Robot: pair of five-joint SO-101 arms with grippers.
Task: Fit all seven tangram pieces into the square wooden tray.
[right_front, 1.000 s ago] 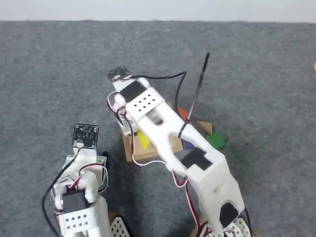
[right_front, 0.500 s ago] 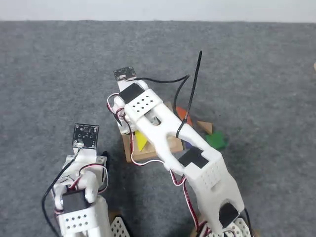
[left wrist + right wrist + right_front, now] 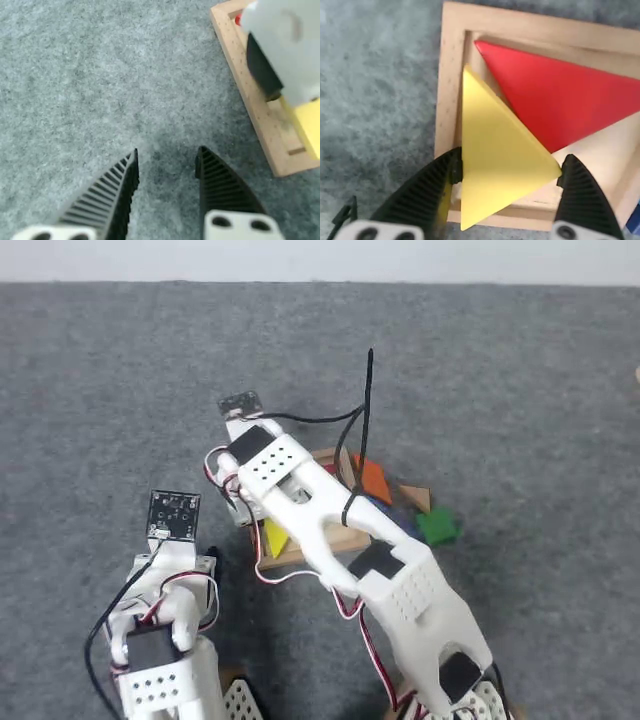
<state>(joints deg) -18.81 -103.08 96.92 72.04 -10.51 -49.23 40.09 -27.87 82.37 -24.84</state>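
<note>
The square wooden tray [image 3: 451,95] holds a red triangle [image 3: 555,100] lying flat. My right gripper [image 3: 509,167] is shut on a yellow triangle [image 3: 492,160], which lies tilted over the tray's rim at a corner. From above, the right arm covers most of the tray [image 3: 305,548], with the yellow triangle [image 3: 272,537] showing beside it. Orange [image 3: 372,478], green [image 3: 437,525] and wood-coloured [image 3: 416,497] pieces lie at the tray's far right side. My left gripper [image 3: 167,167] hangs open over bare carpet, left of the tray [image 3: 252,107], with nothing between its fingers.
Grey carpet [image 3: 120,370] covers the whole table. The right arm's black cable [image 3: 365,410] arcs up over the tray. The left arm [image 3: 160,630] sits at the near left, apart from the tray.
My right arm has swung left with the yellow triangle, uncovering more of the orange piece. The left arm has kept still.
</note>
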